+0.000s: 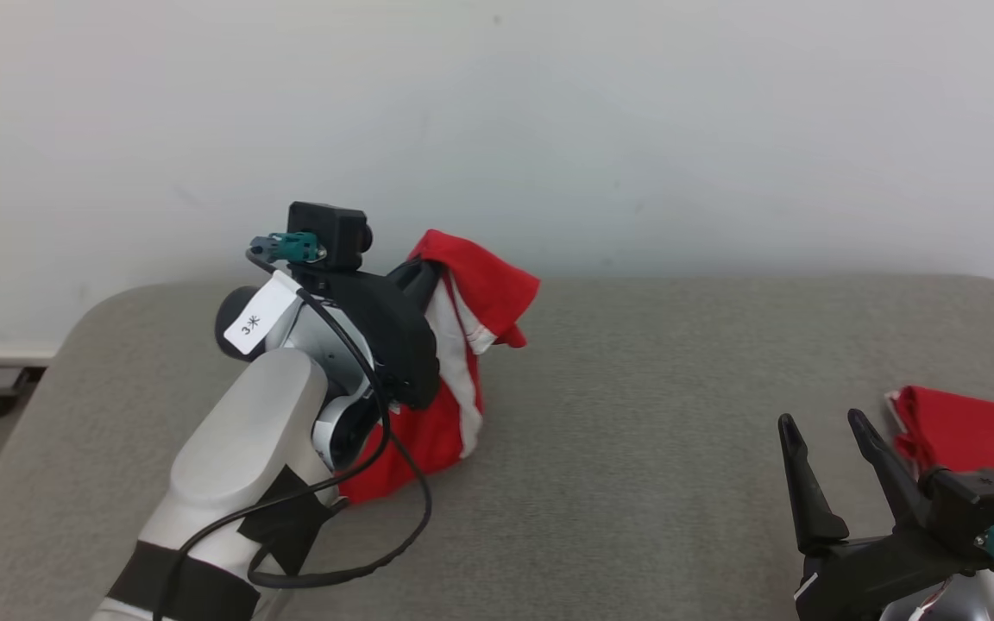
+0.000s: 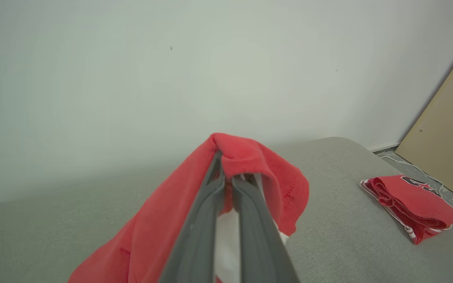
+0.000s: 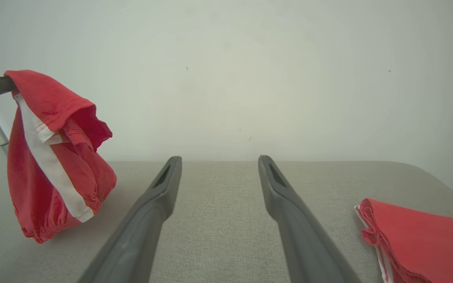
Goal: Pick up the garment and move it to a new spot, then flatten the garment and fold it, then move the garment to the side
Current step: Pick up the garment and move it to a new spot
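Over the grey pad the red garment hangs bunched from the left gripper, pinched tight on its top fold, its lower part half hidden by the arm in the head view but plain from the right wrist, while the right gripper gapes empty near a folded red cloth.

"3米" on white tag

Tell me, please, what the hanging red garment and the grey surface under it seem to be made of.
Red garment: soft matte knit, probably cotton jersey; it droops in folds, with stitched hems. Grey surface: matte woven upholstery, judging by its fine weave.
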{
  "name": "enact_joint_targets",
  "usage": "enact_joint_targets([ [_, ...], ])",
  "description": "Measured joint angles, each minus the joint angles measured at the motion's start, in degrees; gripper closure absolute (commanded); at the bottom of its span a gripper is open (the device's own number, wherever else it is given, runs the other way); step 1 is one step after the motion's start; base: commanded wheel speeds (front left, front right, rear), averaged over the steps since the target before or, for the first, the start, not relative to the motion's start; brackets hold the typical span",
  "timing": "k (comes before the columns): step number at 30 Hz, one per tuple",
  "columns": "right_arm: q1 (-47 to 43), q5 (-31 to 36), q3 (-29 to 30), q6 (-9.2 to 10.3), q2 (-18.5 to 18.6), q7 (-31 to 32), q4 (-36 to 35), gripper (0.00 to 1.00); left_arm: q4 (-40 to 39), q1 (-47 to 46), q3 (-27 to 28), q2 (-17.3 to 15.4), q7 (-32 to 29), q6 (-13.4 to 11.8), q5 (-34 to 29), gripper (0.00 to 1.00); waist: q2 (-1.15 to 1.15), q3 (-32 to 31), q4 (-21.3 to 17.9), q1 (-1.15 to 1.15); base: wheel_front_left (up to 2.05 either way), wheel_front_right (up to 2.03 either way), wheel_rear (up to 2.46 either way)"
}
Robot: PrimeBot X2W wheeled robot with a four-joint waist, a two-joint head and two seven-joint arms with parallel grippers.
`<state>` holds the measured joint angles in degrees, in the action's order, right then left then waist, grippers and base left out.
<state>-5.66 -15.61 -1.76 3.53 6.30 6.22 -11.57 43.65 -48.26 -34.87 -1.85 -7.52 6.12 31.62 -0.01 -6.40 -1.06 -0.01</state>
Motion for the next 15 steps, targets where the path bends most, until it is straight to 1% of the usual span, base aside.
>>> enact_joint_targets([
  [2, 0.0, 0.0, 0.3, 0.01, 0.0, 0.0, 0.2, 0.00, -1.3, 0.0, -1.2, 0.1, 0.0, -0.1, 1.6, 1.00, 0.00, 0.0, -1.7, 0.00, 0.00, 0.00, 0.00],
  [6, 0.0, 0.0, 0.4, 0.05, 0.0, 0.0, 0.7, 0.00, -2.4, -0.2, -2.6, 0.0, 0.0, -0.9, 2.6, 1.00, 0.00, 0.2, -5.1, 0.00, 0.00, 0.00, 0.00],
  [12, 0.6, -0.2, -0.3, -0.02, 0.0, 0.0, 2.3, 0.00, -3.1, -2.0, -2.5, 0.0, 0.1, -2.2, 2.8, 1.00, 0.01, 0.9, -10.2, 0.01, 0.00, 0.00, 0.00],
  [15, 1.6, -0.4, -0.2, -0.09, 0.0, 0.0, 2.9, 0.00, -4.2, -3.0, -3.0, 0.0, 0.6, -2.2, 3.7, 1.00, 0.00, 1.3, -12.7, 0.01, 0.00, 0.00, 0.00],
])
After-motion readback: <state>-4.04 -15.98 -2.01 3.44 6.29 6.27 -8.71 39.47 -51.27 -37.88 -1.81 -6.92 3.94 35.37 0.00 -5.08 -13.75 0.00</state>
